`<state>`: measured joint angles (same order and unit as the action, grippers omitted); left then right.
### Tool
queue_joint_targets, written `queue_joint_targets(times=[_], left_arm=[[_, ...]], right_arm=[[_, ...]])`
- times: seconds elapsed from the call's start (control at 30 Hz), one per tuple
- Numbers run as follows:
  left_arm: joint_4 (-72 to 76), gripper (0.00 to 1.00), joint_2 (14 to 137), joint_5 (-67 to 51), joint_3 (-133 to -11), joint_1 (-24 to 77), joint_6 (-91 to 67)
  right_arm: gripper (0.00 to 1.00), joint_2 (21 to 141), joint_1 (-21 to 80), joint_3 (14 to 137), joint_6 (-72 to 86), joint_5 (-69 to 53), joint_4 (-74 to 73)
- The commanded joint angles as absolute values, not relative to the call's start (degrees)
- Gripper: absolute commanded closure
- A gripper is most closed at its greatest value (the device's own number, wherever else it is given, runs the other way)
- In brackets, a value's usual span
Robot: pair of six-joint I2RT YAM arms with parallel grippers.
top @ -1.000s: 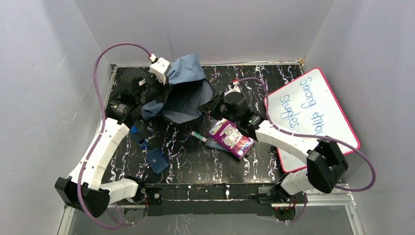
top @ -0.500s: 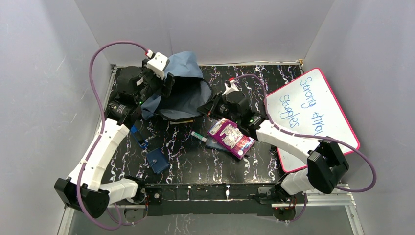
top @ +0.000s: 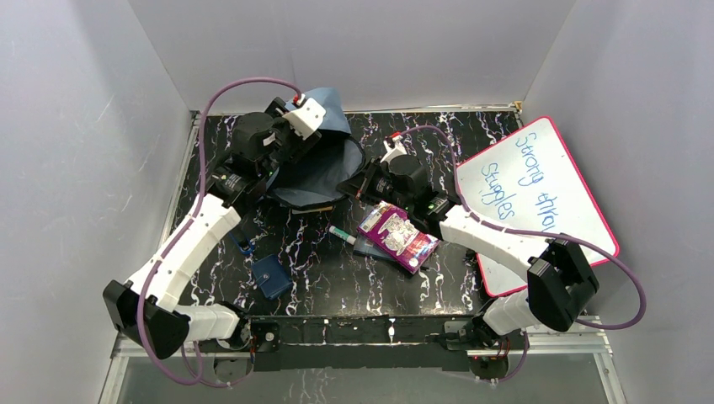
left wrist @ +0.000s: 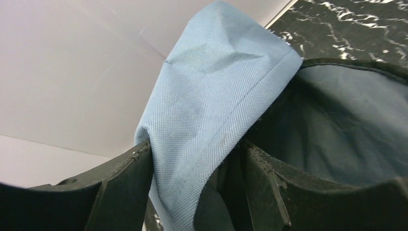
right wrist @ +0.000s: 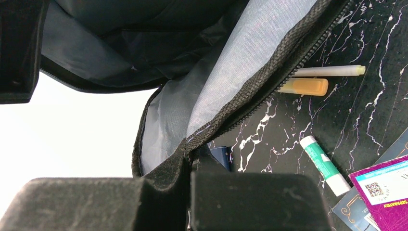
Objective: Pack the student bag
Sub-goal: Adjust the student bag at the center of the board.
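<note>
Slate-blue student bag (top: pixel 328 172) gaping on black marbled counter (top: pixel 328 269), left jaws spread around its raised flap, right jaws pinching its zipper edge

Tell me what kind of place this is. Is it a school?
Probably a robot lab booth, not a school: plain white walls box in a black marbled table, robot arms are bolted at its edge, and the student bag and whiteboard look like props.

Black marbled table (top: pixel 337 269) carries student bag (top: pixel 324 172), whiteboard (top: pixel 539 194), purple packet (top: pixel 396 236), marker (top: pixel 342 234), blue pouch (top: pixel 272 276).
</note>
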<state>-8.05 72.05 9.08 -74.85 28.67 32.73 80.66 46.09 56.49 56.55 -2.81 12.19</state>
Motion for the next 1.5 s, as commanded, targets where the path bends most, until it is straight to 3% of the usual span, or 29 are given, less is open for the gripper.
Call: queue_joint_targets(times=[0.0, 0.13, 0.3, 0.4, 0.57, 0.73, 0.87, 1.1, 1.47], left_arm=[[-4.66, 0.4, 72.07, 13.02, -77.76, 29.22, 38.79], [-4.58, 0.56, 73.05, 13.12, -78.55, 29.51, 39.08], [-4.4, 0.87, 73.97, 12.91, -79.8, 29.62, 36.19], [-4.47, 1.0, 73.55, 12.58, -80.03, 29.71, 31.07], [-3.78, 1.0, 69.84, 8.93, -76.53, 29.71, 23.19], [-3.7, 1.0, 70.0, 9.87, -75.62, 29.71, 19.82], [-3.7, 1.0, 71.58, 10.8, -76.02, 29.71, 19.43], [-3.45, 1.0, 73.2, 10.66, -76.17, 29.71, 19.77], [-3.6, 1.0, 73.18, 9.64, -75.52, 29.71, 18.91]], right_arm=[[1.0, 80.03, 46.09, 59.08, 55.9, -4.71, 16.06], [1.0, 79.18, 46.1, 58.22, 55.63, -3.12, 15.31], [0.96, 77.06, 46.14, 56.1, 53.98, -0.34, 13.36], [0.93, 75.51, 46.14, 55.02, 52.04, 3.84, 10.92], [0.88, 71.68, 46.14, 52.48, 48.34, 8.85, 7.53], [0.6, 67.23, 46.15, 52.97, 40.41, 11.89, 2.95], [0.46, 62.6, 46.1, 52.73, 36.71, 18.99, -6.23], [0.33, 54.88, 46.05, 47.72, 50.72, 31.03, -28.4], [0.1, 47.71, 46.05, 35.09, 72.09, 21.88, -37.93]])
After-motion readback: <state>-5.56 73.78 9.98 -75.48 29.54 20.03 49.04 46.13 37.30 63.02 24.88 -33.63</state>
